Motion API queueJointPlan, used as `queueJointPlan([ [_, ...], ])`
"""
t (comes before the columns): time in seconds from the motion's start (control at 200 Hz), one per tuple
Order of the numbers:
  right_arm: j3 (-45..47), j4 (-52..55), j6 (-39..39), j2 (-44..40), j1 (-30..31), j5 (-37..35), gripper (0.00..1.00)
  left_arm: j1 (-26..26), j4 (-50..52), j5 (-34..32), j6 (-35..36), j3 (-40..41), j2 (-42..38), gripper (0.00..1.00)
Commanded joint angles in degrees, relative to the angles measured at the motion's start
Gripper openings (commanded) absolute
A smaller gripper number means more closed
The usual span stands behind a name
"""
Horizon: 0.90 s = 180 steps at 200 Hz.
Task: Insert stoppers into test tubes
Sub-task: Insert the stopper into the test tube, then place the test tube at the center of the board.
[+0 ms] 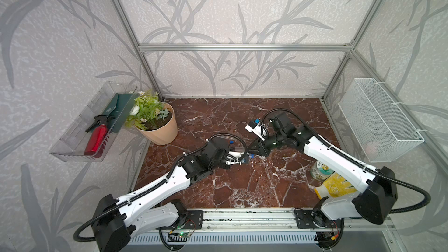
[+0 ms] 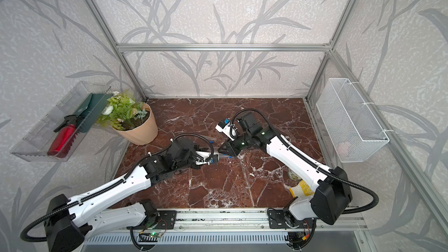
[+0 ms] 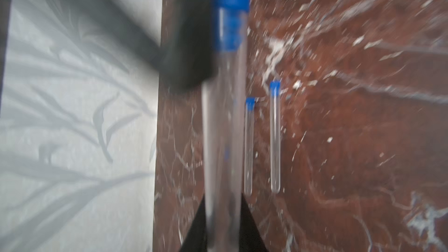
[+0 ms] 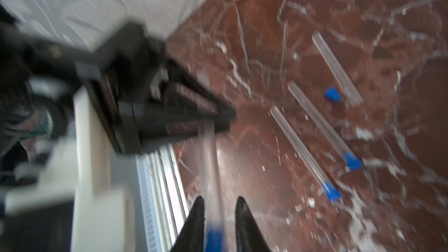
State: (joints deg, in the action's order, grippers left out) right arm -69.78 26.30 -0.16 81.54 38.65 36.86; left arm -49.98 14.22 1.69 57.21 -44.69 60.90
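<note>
My left gripper [image 3: 223, 200] is shut on the rounded end of a clear test tube [image 3: 223, 141]. A blue stopper [image 3: 231, 8] sits in that tube's mouth. My right gripper [image 4: 219, 200] is open around that end, and the stopper [image 4: 214, 238] lies between its fingers with a gap on one side. In a top view the two grippers meet mid-table by the stopper [image 1: 252, 156]. Two stoppered tubes [image 4: 320, 122] [image 4: 298, 146] lie on the marble. A third tube [image 4: 337, 66] lies open-mouthed beside a loose blue stopper [image 4: 333, 95].
A potted plant [image 1: 157, 127] stands at the table's back left. On the left wall hangs a clear tray [image 1: 72, 141] with a red bottle [image 1: 97, 139]. A white wire basket [image 1: 378, 120] is on the right wall. A can [image 1: 320, 169] and a yellow glove [image 1: 337, 185] lie by the right arm.
</note>
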Motion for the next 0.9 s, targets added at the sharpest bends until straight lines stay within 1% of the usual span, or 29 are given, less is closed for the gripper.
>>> queueJointPlan([
  [0.0,-0.8,-14.4,-0.7,-2.0,0.5,-1.9,0.48,-1.8,-6.0,10.3,2.4,1.9,-1.9,0.00],
  [0.09,0.2,-12.7,-1.2,-4.7,-0.9,-2.8,0.54,0.8,-4.5,10.4,3.0,4.1,-3.6,0.00],
  [0.205,1.8,-10.9,0.6,-8.6,-3.3,-4.8,0.59,2.7,-2.6,11.6,1.2,5.4,-5.2,0.00],
  [0.245,2.1,-9.7,1.5,-9.7,-4.1,-6.6,0.59,3.1,-1.5,12.0,0.1,5.3,-5.1,0.00],
  [0.315,2.2,-6.6,3.3,-11.1,-5.2,-10.7,0.59,4.3,1.4,13.2,-4.3,4.4,-4.2,0.00],
  [0.355,2.4,-4.6,4.5,-11.7,-5.8,-13.3,0.59,5.4,4.2,14.8,-7.9,2.9,-3.0,0.00],
  [0.415,3.0,-1.9,6.3,-12.3,-6.7,-16.8,0.60,8.2,11.3,18.2,-12.2,-0.4,0.3,0.00],
  [0.47,3.9,0.2,7.4,-12.9,-7.5,-19.4,0.59,9.8,18.8,20.9,-13.7,-3.8,3.9,0.00],
  [0.53,4.8,1.5,8.1,-13.5,-7.8,-20.8,0.59,10.3,24.3,21.4,-15.3,-6.5,7.3,0.00],
  [0.595,5.7,2.6,9.0,-14.1,-7.8,-21.3,0.58,10.7,27.1,21.6,-16.9,-8.4,9.6,0.00],
  [0.66,6.2,3.6,10.5,-14.3,-7.8,-20.7,0.55,10.9,27.0,22.2,-18.2,-9.0,10.1,0.00],
  [0.73,6.2,4.6,12.7,-14.0,-7.9,-17.8,0.53,11.0,24.2,22.6,-19.7,-8.3,9.1,0.00],
  [0.815,6.1,5.4,17.3,-13.1,-7.9,-13.8,0.50,11.3,20.5,23.5,-21.6,-7.2,7.8,0.00],
  [0.895,5.9,6.5,21.4,-11.8,-7.9,-11.3,0.48,11.7,19.5,24.1,-22.8,-7.2,7.9,0.00],
])
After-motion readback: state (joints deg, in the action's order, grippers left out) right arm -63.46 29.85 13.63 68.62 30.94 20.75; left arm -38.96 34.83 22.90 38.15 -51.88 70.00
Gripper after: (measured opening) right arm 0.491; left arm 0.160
